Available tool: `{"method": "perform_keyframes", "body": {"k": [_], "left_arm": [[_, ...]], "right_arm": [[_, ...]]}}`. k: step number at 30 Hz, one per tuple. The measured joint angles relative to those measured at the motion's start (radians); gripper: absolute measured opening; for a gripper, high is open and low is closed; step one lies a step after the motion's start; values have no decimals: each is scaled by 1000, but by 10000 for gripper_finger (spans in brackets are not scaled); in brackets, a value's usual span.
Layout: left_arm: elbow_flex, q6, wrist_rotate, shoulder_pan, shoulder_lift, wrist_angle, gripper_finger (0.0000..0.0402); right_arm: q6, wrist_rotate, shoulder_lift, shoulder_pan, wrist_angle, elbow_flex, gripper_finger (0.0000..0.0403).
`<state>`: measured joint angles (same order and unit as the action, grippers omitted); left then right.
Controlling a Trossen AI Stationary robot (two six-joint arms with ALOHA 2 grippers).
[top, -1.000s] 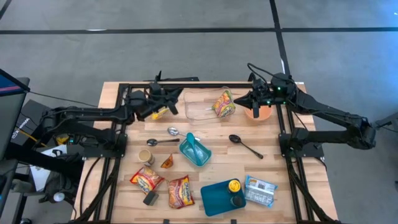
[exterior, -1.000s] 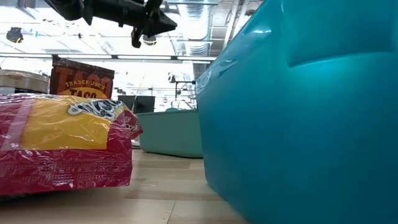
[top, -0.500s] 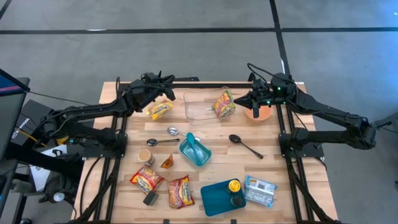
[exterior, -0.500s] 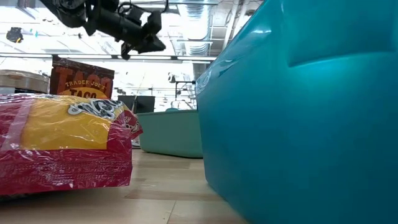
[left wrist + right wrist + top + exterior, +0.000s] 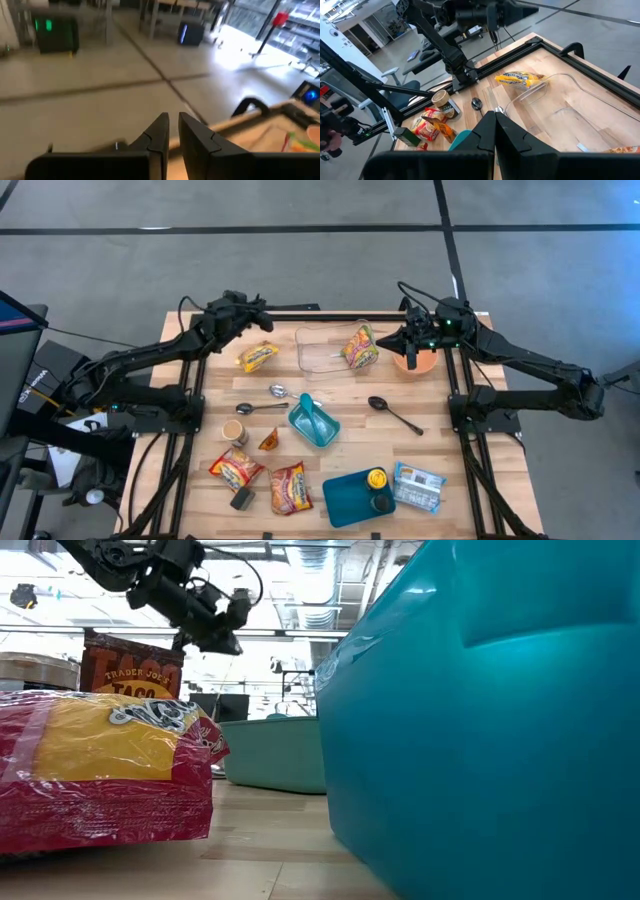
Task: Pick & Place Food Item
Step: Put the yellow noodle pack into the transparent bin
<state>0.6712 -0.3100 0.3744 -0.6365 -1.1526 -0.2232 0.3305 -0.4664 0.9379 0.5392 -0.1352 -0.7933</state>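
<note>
Beside clear tray (image 5: 330, 350), yellow packet (image 5: 258, 357) released

Table (image 5: 500, 510) is showing pale, matt wood planks. Tray (image 5: 325, 350) is looking like clear, glossy plastic. Snack packet (image 5: 258, 357) is shining as crinkled yellow film. Spoon (image 5: 395, 415) is appearing dark and matt; teal container (image 5: 314, 422) is reading as smooth plastic.

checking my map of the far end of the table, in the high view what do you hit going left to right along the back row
left gripper → yellow snack packet → clear plastic container → snack bag leaning in its right end → right gripper → orange bowl
</note>
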Motion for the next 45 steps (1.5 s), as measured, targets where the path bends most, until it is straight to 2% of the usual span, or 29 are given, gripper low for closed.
{"method": "perform_keyframes", "body": {"k": [7, 17, 22, 26, 31, 36, 45], "left_arm": [[0, -161, -19, 40, 0, 237, 36], [0, -351, -253, 102, 0, 484, 34], [0, -406, -304, 103, 0, 617, 20], [0, -410, -304, 102, 0, 684, 3], [0, -403, -302, 100, 0, 741, 1], [0, -303, -295, 100, 5, 793, 1], [1, -264, -294, 100, 53, 792, 1]], "right_arm": [[0, 0, 0, 0, 0, 0, 0], [-4, 0, 0, 0, -17, 0, 0], [-39, 0, 0, -2, -41, 0, 0], [-42, 0, 0, -2, -48, 0, 0], [-43, 0, 0, -2, -48, 0, 0], [-43, 0, 0, -2, -48, 0, 0], [-43, 0, 0, -2, -55, 0, 0]]}}
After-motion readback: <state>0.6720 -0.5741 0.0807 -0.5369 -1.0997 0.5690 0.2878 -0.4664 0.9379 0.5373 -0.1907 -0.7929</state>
